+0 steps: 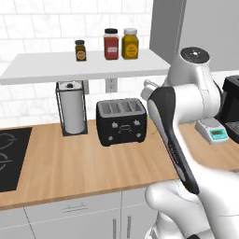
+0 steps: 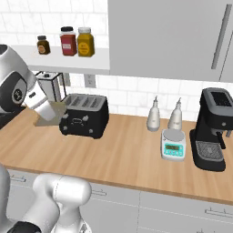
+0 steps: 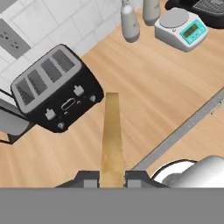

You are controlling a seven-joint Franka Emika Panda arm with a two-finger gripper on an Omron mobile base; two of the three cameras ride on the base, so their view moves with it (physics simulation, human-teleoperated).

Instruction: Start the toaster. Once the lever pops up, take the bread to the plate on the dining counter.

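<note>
Bread outside toaster, in hand

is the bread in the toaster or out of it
Out. The bread is pinched edge-on in the shut gripper, held above the worktop in front of the toaster, whose slots look empty.

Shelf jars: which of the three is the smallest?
The dark brown jar at the left end of the row is smallest; the red jar and the yellow jar beside it stand taller and wider.

The toaster is black with small white marks. The bread is light tan with a darker crust edge. The worktop is light wood grain.
</note>
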